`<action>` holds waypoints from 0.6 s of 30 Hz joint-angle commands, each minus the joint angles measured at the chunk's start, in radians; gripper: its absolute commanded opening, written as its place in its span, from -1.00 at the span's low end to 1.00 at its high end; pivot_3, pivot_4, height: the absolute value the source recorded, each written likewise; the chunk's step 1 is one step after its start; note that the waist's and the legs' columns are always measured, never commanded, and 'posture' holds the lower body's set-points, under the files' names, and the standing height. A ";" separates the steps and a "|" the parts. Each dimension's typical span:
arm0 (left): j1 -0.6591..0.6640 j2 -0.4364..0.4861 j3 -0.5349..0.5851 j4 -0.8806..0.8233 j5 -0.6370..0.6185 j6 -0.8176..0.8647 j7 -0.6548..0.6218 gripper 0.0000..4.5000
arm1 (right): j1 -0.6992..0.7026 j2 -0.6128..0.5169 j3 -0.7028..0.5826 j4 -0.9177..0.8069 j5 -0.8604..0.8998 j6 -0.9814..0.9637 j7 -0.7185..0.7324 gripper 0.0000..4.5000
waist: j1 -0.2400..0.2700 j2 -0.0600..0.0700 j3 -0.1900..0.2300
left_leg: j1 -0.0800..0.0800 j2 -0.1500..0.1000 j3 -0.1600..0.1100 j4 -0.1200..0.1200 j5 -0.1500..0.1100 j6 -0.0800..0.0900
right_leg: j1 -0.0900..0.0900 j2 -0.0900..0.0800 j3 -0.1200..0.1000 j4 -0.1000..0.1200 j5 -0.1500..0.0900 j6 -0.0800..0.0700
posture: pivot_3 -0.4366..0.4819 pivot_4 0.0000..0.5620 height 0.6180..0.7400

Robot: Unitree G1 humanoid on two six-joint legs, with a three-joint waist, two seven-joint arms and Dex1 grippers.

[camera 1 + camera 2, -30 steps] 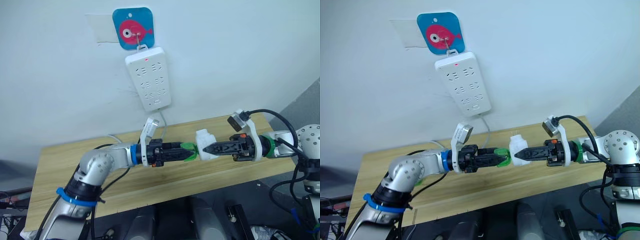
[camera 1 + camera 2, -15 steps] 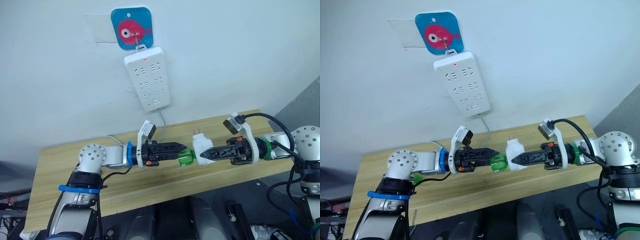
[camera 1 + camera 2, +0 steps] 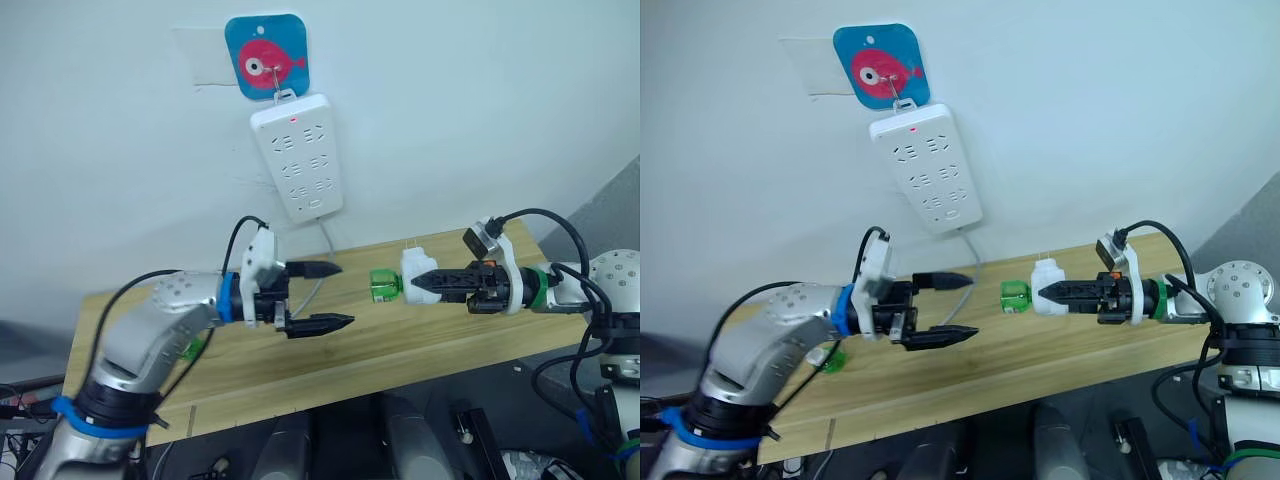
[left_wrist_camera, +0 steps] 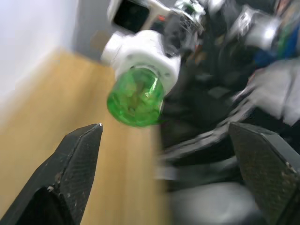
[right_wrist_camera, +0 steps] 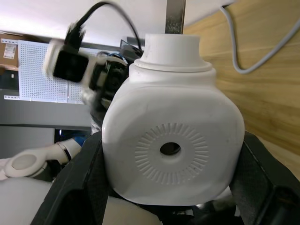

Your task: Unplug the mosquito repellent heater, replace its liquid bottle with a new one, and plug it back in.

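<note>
My right gripper (image 3: 425, 281) is shut on the mosquito repellent heater (image 3: 413, 265), a small white unit held on its side above the wooden table (image 3: 400, 345), prongs pointing up. A green liquid bottle (image 3: 383, 284) sticks out of the heater's end toward my left arm. In the right wrist view the heater (image 5: 171, 140) sits between the two black fingers (image 5: 86, 173), vent hole facing the camera. My left gripper (image 3: 341, 294) is open and apart from the bottle, on its left. The left wrist view looks at the bottle (image 4: 136, 96) between the spread fingertips (image 4: 89, 138).
A long white power strip (image 3: 295, 157) hangs on the wall under a blue fish hook (image 3: 266, 55); its grey cable (image 3: 322, 265) drops to the table behind my left gripper. A small green object (image 3: 194, 348) lies on the table, partly hidden by my left arm.
My left gripper has let go of the green bottle, opened and pulled back to the left. The bottle stays on the heater, which my right gripper has shifted slightly up and right.
</note>
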 commanded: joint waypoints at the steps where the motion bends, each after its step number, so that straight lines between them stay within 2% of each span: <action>1: 0.022 -0.046 -0.023 0.075 0.174 -0.344 -0.026 0.99 | -0.022 0.006 -0.019 -0.004 0.035 0.008 0.006 0.33 | 0.007 0.000 0.000 | 0.000 0.000 0.000 0.000 0.000 0.000 | 0.000 0.000 0.000 0.000 0.000 0.000 | -0.26 -0.03 1.00; 5: -0.020 -0.124 -0.040 0.234 0.323 -0.703 -0.001 0.99 | -0.023 0.008 -0.010 -0.015 0.062 0.008 -0.004 0.33 | 0.016 0.000 0.000 | 0.000 0.000 -0.001 0.001 0.000 0.001 | 0.000 0.000 -0.001 0.000 0.000 0.000 | -0.26 -0.03 1.00; 9: -0.056 -0.179 -0.050 0.347 0.381 -0.894 0.031 0.99 | -0.017 0.000 0.001 -0.026 0.100 0.008 -0.019 0.33 | 0.021 0.000 0.000 | -0.001 0.000 -0.001 0.001 -0.001 0.001 | 0.000 0.000 -0.002 0.001 0.000 0.000 | -0.27 -0.03 1.00; 13: -0.080 -0.206 -0.082 0.423 0.420 -1.030 0.050 0.99 | -0.018 0.002 0.007 -0.034 0.142 0.008 -0.046 0.33 | 0.019 0.000 0.000 | -0.001 0.000 -0.001 0.001 -0.001 0.001 | 0.000 0.000 -0.002 0.001 0.000 0.000 | -0.27 -0.03 1.00; 18: -0.110 -0.228 -0.107 0.479 0.457 -1.079 0.094 0.99 | -0.023 0.004 0.016 -0.042 0.198 0.008 -0.084 0.33 | 0.018 0.000 0.000 | 0.000 0.000 -0.002 0.002 -0.001 0.001 | 0.000 0.000 -0.002 0.002 0.001 0.001 | -0.31 -0.07 1.00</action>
